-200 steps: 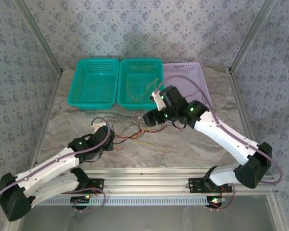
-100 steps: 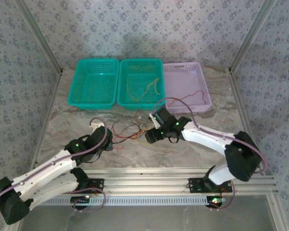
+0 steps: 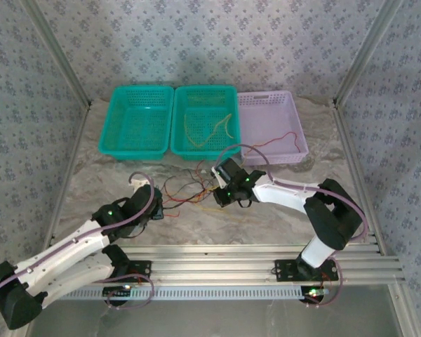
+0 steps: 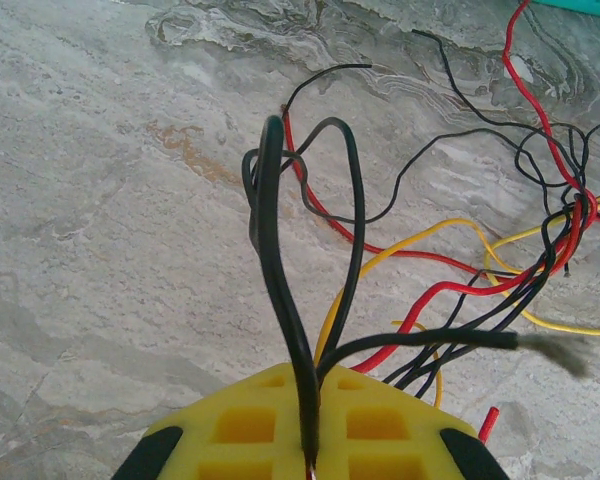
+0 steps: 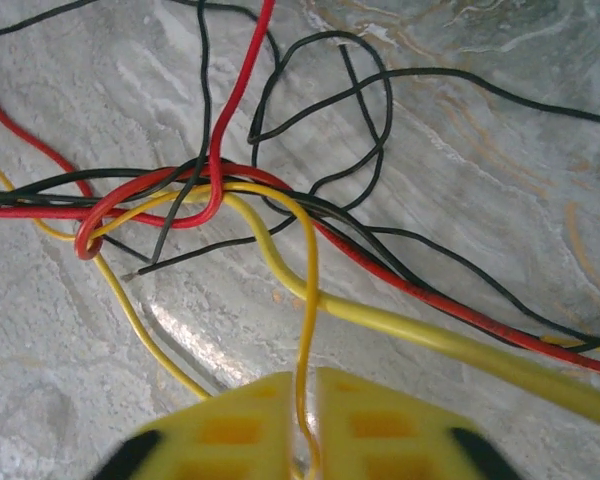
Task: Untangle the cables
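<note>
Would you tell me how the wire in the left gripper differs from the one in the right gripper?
The left gripper pinches a black cable, rising in a tall loop; the right gripper pinches a yellow cable, a single strand. Both lead into the same tangle.

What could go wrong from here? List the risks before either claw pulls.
1. The right claw pinches a thin yellow cable that crosses a red cable where the red one loops. Pulling may cinch that crossing tighter.
2. The left claw grips a black cable folded into a loop, and its strands run toward the same tangle. Pulling apart may drag the whole bundle instead of freeing one cable.
</note>
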Robot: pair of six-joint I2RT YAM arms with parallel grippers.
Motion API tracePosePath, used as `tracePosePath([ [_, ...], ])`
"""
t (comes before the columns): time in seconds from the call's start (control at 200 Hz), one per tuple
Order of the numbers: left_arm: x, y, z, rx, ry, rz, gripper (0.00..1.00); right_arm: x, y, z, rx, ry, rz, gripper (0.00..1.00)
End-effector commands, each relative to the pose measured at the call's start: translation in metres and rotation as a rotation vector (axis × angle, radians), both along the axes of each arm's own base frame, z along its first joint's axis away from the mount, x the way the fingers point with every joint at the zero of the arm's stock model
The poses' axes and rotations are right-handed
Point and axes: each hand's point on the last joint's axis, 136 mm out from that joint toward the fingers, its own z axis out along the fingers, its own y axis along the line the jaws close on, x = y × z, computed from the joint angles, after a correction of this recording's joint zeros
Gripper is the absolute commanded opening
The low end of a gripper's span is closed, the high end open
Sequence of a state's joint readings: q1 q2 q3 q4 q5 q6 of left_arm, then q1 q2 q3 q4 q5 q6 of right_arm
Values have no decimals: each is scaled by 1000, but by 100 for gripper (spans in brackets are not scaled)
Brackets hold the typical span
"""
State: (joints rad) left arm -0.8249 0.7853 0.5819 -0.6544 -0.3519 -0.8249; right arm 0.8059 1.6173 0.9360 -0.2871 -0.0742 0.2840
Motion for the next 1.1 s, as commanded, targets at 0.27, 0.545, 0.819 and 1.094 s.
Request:
tracePosePath([
  [0.27, -9, 24, -10, 117, 40, 43, 0, 14, -57, 99, 111, -196, -134, 0],
  [0.545, -11, 40, -6, 173, 52, 73, 0, 10, -104, 181, 232, -309, -236, 0],
  [0.819, -11, 40, -6, 160, 59, 82, 0, 8, -154, 234, 250, -430, -378, 0],
  [1.094, -4, 14, 2, 22, 15, 13, 19, 13, -133, 236, 400, -378, -343, 0],
])
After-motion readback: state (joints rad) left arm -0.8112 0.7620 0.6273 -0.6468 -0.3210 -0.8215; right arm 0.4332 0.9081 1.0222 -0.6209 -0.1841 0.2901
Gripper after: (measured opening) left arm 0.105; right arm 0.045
